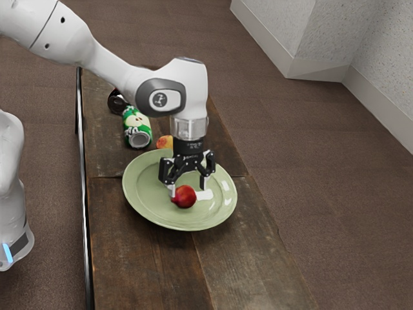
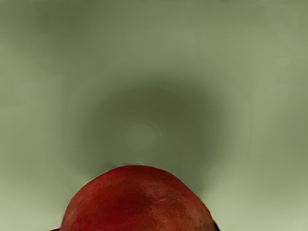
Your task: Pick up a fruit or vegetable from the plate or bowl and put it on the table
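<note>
Reaching in from the exterior view's upper left, white arm (image 1: 106, 68) bends down over a pale green plate (image 1: 139, 200) on the dark wooden counter (image 1: 139, 271). Black pincer (image 1: 188, 188) points downward above the plate, its fingers spread well apart, nothing gripped. Red fruit (image 1: 185, 197) on the plate, at the fingertips. The finger to the exterior view's left is right at its side, contact uncertain; the other stands apart from it, to the right and slightly farther off.

Beyond the plate's far rim, a yellow-orange fruit (image 1: 164, 141), partly hidden. Left of that, a green and white can (image 1: 137, 124) on its side, one end facing the near side. Just beyond the can, a dark object (image 1: 117, 103), kind uncertain. Carpeted floor (image 1: 335, 213) around the counter; pale walls (image 1: 348, 45) at the far right.

Wrist view: rounded top of the red fruit, deep red with browner mottling, close under the hand. Green plate surface around it, with a soft dark shadow beside the fruit.
</note>
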Action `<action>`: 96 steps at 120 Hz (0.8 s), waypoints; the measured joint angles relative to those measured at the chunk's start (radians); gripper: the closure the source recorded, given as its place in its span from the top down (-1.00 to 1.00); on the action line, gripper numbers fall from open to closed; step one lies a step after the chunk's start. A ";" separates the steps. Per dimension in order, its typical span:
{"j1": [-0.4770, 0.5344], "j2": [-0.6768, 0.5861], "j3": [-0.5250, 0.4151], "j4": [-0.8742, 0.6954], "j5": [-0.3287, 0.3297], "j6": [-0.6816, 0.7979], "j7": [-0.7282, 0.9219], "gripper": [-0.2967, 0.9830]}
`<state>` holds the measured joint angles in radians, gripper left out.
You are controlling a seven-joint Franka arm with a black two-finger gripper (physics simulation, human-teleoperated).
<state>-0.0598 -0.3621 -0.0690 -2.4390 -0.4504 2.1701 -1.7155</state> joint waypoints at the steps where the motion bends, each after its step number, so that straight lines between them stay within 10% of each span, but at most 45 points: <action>1: 0.001 0.002 0.000 0.000 -0.001 0.000 0.000 0.54; 66: 0.014 0.046 0.001 -0.022 -0.057 0.029 0.015 0.53; 96: 0.013 0.039 0.001 -0.020 -0.069 0.033 0.017 -0.08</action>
<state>-0.0470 -0.3233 -0.0681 -2.4588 -0.5192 2.2029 -1.6984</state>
